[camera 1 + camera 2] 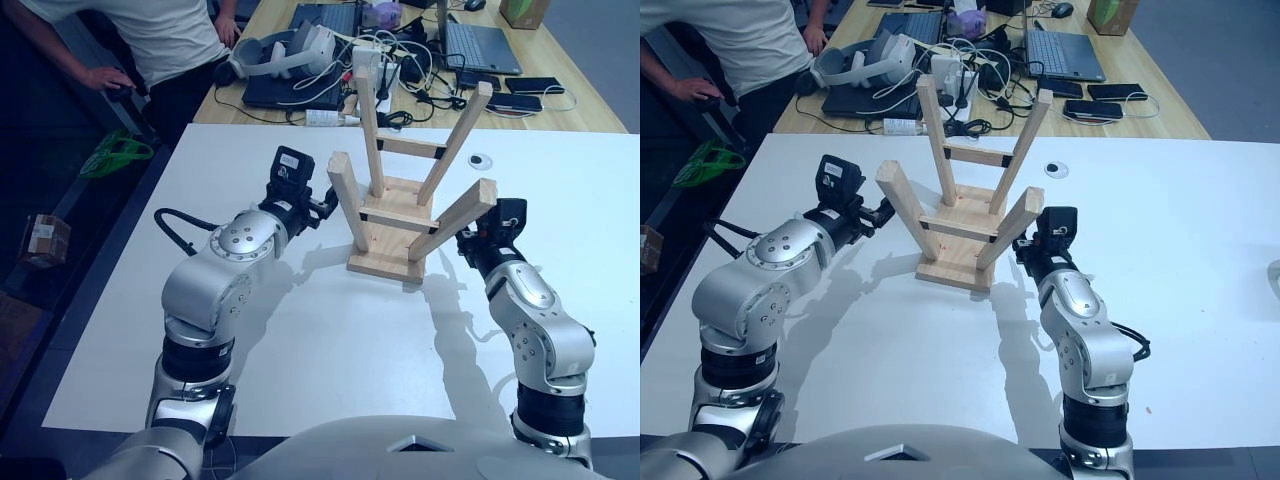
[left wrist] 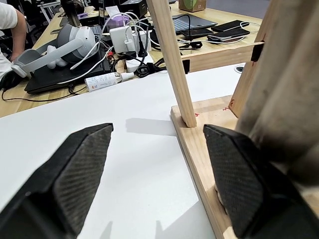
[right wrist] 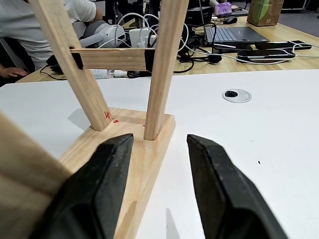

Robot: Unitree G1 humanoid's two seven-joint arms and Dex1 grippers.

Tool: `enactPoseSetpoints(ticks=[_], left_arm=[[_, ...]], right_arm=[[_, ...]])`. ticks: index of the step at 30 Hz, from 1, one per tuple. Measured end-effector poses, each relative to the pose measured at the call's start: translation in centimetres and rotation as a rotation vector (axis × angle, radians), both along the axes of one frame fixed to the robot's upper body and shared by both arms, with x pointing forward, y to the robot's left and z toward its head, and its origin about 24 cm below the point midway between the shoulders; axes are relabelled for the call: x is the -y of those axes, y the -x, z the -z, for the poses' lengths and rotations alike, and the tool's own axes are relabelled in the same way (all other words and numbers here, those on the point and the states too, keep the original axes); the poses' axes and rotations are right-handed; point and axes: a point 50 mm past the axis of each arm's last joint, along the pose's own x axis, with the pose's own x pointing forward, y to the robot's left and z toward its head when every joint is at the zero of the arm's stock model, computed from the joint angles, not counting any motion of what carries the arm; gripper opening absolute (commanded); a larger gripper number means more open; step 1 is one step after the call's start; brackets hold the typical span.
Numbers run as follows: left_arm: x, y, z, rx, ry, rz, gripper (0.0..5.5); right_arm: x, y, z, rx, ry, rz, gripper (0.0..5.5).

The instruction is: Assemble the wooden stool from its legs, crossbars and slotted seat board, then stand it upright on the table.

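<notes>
The wooden stool lies upside down on the white table, its seat board flat and its legs pointing up, joined by crossbars. My left gripper is open beside the near left leg. In the left wrist view that leg stands close against one finger of the left gripper. My right gripper is open next to the near right leg. In the right wrist view the right gripper hangs over the seat board's edge, nothing between its fingers.
A small round disc lies on the table behind the stool. The wooden desk beyond holds laptops, a headset, cables and phones. A person stands at the far left. Bare table spreads in front of the stool.
</notes>
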Motion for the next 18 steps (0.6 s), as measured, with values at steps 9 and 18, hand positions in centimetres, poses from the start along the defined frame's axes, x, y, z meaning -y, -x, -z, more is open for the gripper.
enactPoseSetpoints(ticks=[9, 18], left_arm=[[0.2, -0.2, -0.3, 0.014, -0.021, -0.004, 3.37], [-7.1, -1.3, -1.2, 0.051, -0.025, -0.279, 3.37]], right_arm=[[-0.4, -1.7, 0.4, 0.026, 0.009, 0.027, 2.03], [6.2, -0.4, 0.3, 0.058, 0.133, 0.222, 2.03]])
